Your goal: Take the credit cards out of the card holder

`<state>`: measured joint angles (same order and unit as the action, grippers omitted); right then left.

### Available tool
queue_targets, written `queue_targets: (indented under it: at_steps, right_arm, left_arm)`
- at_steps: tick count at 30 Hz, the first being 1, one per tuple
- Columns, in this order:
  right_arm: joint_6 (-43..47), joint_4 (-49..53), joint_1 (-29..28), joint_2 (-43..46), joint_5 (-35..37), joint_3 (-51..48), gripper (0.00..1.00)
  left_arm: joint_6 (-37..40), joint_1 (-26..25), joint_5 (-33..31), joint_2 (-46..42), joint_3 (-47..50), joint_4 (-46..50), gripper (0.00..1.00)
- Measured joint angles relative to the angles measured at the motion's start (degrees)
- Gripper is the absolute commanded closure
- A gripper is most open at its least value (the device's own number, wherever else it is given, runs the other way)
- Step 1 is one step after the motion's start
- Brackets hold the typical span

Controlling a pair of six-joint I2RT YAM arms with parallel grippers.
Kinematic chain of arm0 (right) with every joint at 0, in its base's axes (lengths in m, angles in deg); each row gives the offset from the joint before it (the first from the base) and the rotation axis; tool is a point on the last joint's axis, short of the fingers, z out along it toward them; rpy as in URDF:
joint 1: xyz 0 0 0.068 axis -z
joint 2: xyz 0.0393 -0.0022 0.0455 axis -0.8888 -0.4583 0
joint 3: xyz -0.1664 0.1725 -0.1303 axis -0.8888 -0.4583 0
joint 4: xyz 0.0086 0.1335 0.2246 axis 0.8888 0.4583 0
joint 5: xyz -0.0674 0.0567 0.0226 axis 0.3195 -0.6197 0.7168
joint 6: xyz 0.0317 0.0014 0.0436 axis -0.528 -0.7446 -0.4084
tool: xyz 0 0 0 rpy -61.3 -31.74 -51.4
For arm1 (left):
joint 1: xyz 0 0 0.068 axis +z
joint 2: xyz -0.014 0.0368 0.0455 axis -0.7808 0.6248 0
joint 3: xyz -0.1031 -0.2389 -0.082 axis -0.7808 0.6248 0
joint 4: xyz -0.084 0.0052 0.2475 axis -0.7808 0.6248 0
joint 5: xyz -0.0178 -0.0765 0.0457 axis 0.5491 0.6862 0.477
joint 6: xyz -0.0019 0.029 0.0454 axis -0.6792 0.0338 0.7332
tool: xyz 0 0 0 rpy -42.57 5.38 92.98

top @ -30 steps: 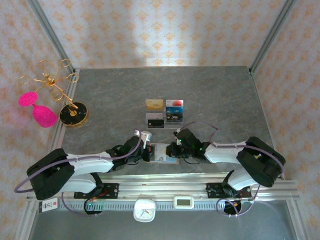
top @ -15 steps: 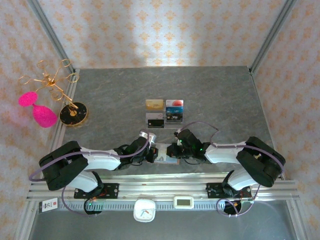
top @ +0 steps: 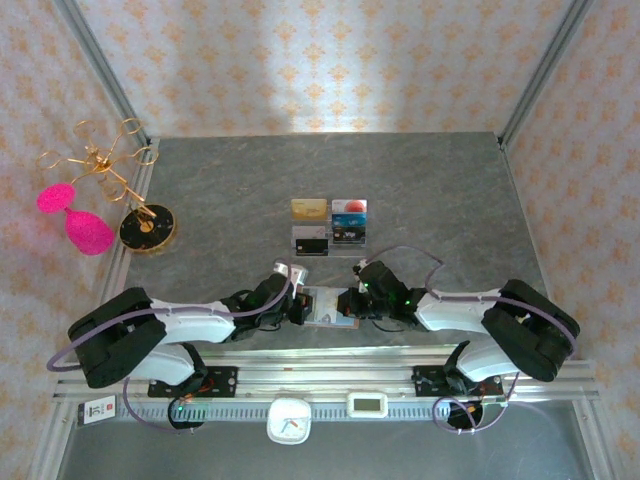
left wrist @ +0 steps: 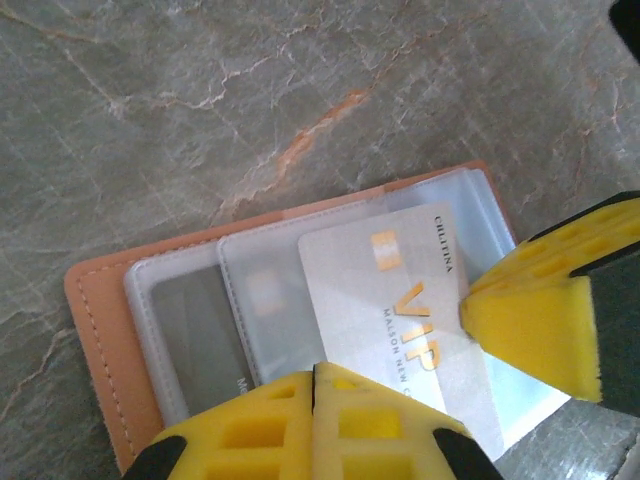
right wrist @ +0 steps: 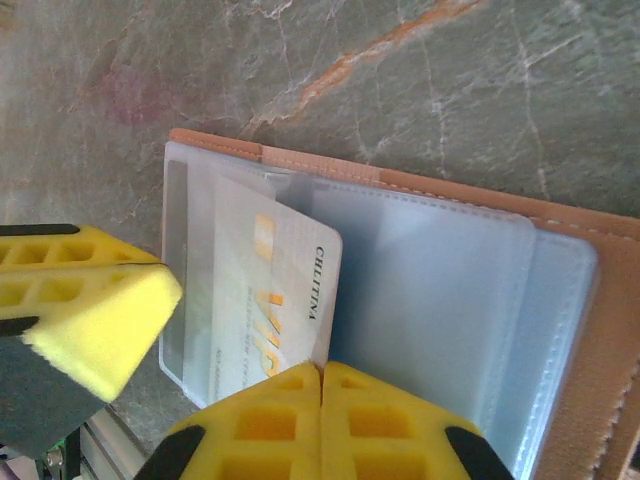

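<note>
L arm has shifted its elbow a little over the last sec and brought the L gripper (left wrist: 315, 378) slightly lower at the card holder's left part; R gripper (right wrist: 320, 378) barely shifted; holder approx where it was, lying open near the front edge of the table (top: 450, 190), btwn the two arms. Both sets of fingers are clenched pad to pad, nothing visible btwn them. A silver VIP card (left wrist: 400, 310) sticks partway out of its clear sleeve, so extraction looks begun, not finished; a dark card (left wrist: 200, 340) sits fully sleeved. Can't tell whether either tip pins the VIP card or merely touches it; its lower edge runs under the L pads; top view too small to show contact. More cards sit on the acrylic stand (top: 328, 226) further back.
</note>
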<state>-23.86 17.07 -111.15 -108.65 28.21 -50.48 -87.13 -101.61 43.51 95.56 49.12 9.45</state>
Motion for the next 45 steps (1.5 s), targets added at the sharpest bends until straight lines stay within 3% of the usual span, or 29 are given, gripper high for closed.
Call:
queue_targets:
  at_steps: [9,13,17,21,24,29,36,41,45]
  right_arm:
    - [0.15,-0.04,0.00,-0.17,-0.02,0.00,1.00]
    - [-0.13,-0.57,0.00,-0.17,-0.15,-0.07,0.82]
    - [-0.11,-1.70,0.00,-0.61,-0.90,-0.33,0.78]
    - [-0.09,-3.39,0.02,-2.03,-1.57,-0.33,0.82]
    - [-0.22,-3.98,0.09,-2.80,-1.75,-0.31,1.00]
    - [-0.96,-3.87,1.53,-0.20,-1.77,-1.55,1.00]
    - [1.14,4.61,5.62,16.00,1.75,-5.27,1.00]
    - [7.15,11.76,5.88,22.62,4.72,0.13,1.00]
    - [12.70,14.56,6.82,23.85,6.67,7.58,1.00]
  left_arm:
    - [0.00,-1.49,0.44,3.19,-2.36,-0.98,1.00]
    - [0.00,-1.49,0.42,5.31,-2.38,-1.49,1.00]
    - [-0.04,-1.49,0.44,5.44,-2.36,-1.81,1.00]
    - [-0.04,-1.49,0.61,5.55,-2.36,-1.92,1.00]
    - [-0.02,-1.49,0.90,5.81,-2.36,-2.25,1.00]
    - [-0.02,-1.18,1.11,5.51,-2.19,-2.27,1.00]
    - [0.00,0.02,1.49,3.69,-1.81,-1.33,1.00]
    - [0.07,1.75,-0.61,-6.40,-2.64,3.43,0.60]
    - [1.88,4.22,-4.07,-18.25,-6.23,8.39,0.38]
